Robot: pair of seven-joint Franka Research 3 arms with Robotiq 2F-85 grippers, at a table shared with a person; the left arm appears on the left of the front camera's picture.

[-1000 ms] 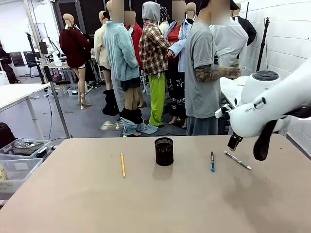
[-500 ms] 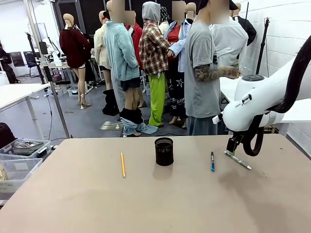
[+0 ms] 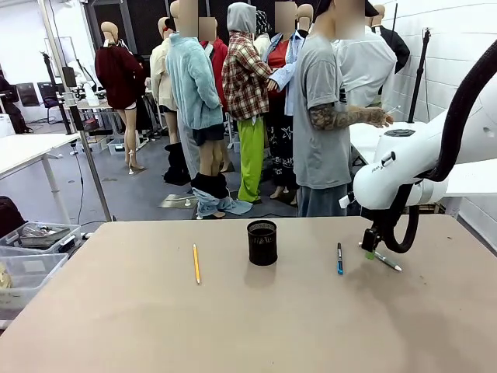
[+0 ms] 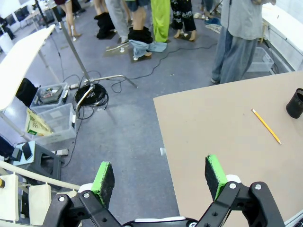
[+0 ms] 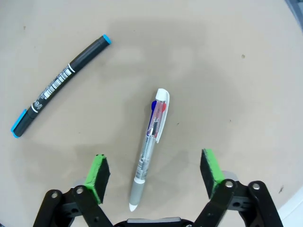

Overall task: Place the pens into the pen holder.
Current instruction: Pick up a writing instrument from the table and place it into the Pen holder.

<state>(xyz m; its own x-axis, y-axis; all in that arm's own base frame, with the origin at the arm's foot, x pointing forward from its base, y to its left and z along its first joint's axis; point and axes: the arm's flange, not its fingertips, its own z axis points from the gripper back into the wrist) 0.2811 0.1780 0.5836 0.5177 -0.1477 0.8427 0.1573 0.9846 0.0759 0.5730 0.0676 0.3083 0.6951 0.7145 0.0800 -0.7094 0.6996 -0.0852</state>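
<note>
Widely spread, the right pincer [image 5: 154, 161] straddles the multicolour ballpoint pen [image 5: 152, 132] lying on the table [image 5: 227, 56], without touching it; the left pincer [image 4: 159, 172] gapes empty.

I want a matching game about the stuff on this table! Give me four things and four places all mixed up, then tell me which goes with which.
Things:
1. pencil
2. black mesh cup
3. black pen with blue ends
4. see-through pen

Places:
A. standing upright in the middle
B. lying between the fingers of the open right gripper
C. lying left of the cup
D. lying between the cup and the gripper

Pairs: 1-C, 2-A, 3-D, 4-B
</note>
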